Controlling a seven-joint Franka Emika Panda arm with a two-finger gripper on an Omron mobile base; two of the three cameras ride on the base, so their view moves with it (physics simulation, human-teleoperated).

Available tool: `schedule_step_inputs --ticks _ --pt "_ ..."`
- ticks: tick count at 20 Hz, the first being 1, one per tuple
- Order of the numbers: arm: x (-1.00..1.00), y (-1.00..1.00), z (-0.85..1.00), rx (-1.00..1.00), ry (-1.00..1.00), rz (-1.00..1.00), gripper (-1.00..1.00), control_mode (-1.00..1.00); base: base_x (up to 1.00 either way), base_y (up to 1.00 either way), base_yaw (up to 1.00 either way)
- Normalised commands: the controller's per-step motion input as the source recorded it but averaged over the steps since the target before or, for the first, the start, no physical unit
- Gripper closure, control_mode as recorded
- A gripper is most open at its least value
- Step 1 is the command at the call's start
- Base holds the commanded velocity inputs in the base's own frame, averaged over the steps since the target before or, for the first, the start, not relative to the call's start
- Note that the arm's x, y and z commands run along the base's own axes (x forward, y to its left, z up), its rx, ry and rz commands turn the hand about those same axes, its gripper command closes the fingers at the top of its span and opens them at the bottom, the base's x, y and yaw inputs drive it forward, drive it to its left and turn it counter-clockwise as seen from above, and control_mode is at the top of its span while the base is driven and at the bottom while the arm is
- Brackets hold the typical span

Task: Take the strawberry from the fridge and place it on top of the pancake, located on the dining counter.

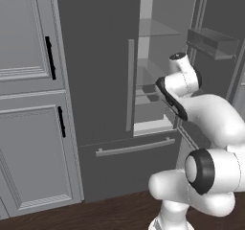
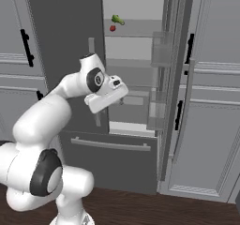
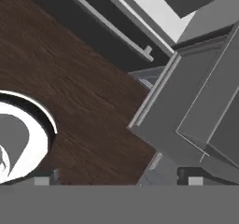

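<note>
Grey panelled cabinets point(image 1: 28, 104) — dark wood floor point(image 3: 70, 78)

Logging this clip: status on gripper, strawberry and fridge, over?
Gripper open, empty, below the strawberry's shelf. Strawberry on upper fridge shelf beside green vegetable. Right fridge door open; nothing seen blocking.
</note>
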Motion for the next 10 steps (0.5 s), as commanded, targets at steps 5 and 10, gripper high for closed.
schedule_step_inputs --ticks 5,10 --pt "0.00 0.56 0.13 0.36 -0.42 -0.56 -1.00 -1.00 0.00 0.00 0.00" --pt "0.00 0.78 0.54 0.27 -0.60 -0.51 -1.00 -1.00 0.00 0.00 0.00"
